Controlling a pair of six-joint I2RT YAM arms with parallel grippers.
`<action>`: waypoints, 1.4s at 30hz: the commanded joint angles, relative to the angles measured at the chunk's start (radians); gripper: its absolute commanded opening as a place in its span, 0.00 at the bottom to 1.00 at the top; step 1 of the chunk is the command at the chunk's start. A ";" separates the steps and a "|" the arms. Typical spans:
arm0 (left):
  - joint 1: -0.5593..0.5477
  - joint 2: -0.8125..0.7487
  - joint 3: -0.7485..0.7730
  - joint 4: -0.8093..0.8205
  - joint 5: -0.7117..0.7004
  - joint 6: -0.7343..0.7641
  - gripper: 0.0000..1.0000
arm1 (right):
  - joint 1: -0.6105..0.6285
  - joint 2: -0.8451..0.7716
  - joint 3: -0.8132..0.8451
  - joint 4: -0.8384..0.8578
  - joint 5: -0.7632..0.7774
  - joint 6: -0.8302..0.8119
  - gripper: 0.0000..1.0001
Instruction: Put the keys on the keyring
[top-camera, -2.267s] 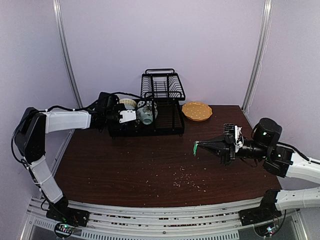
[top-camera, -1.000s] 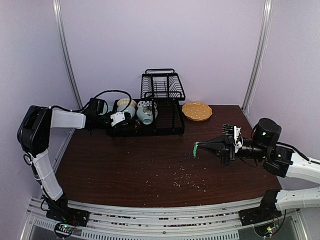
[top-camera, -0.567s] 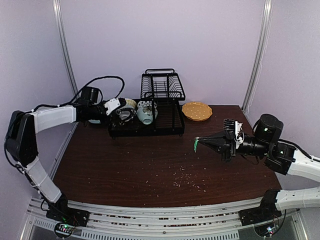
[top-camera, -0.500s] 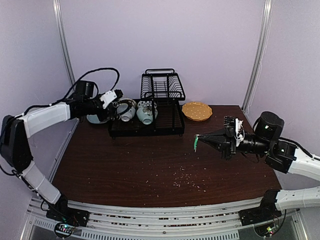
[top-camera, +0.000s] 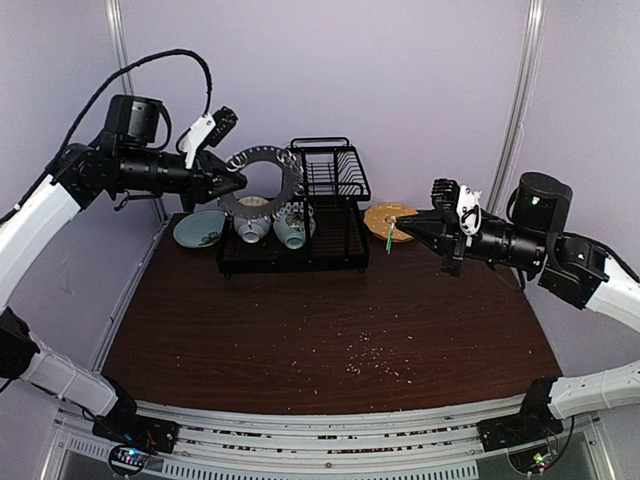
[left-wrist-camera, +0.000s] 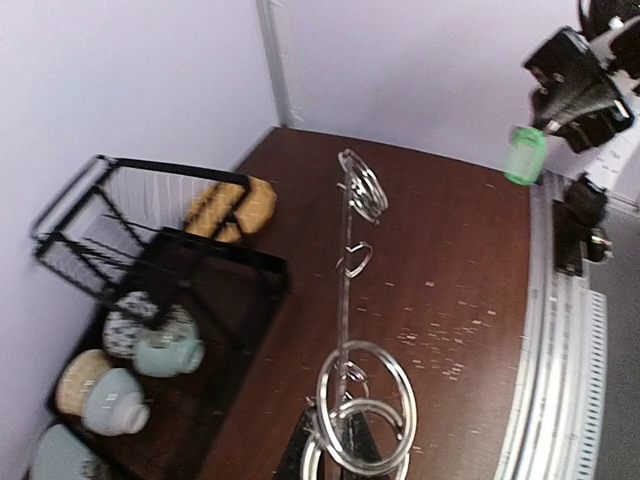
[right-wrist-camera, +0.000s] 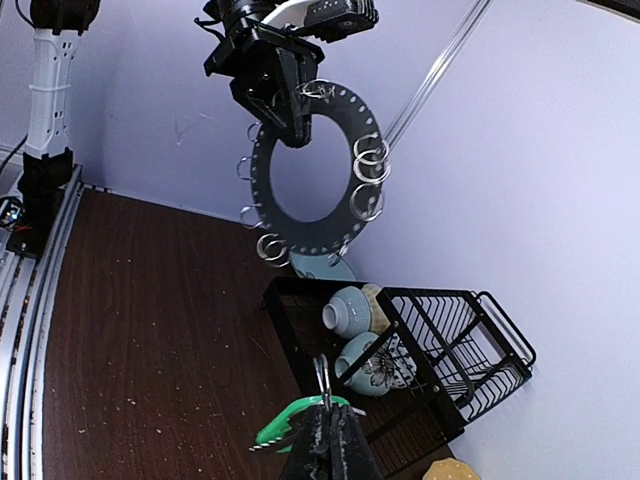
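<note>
Above the dark wooden worktop (top-camera: 300, 330), the left end effector (top-camera: 228, 182) clamps a flat dark-grey loop-fringed ring disc (top-camera: 262, 152); the right end effector (top-camera: 400, 224) pinches a tiny green-headed key (top-camera: 388, 240), well apart.

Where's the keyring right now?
In the top view, the keyring is held in the air at back left, its rim clamped in the left gripper, appearing over the left part of the dish rack and the left edge of its top.
</note>
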 joint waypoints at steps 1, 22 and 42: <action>-0.077 0.033 -0.035 -0.095 0.232 -0.094 0.00 | 0.086 -0.003 0.010 -0.033 0.244 -0.239 0.00; -0.245 0.213 0.046 -0.123 0.439 -0.122 0.00 | 0.230 0.065 0.092 -0.038 0.312 -0.471 0.00; -0.317 0.272 0.124 -0.208 0.257 -0.051 0.00 | 0.277 0.103 0.125 -0.149 0.381 -0.550 0.00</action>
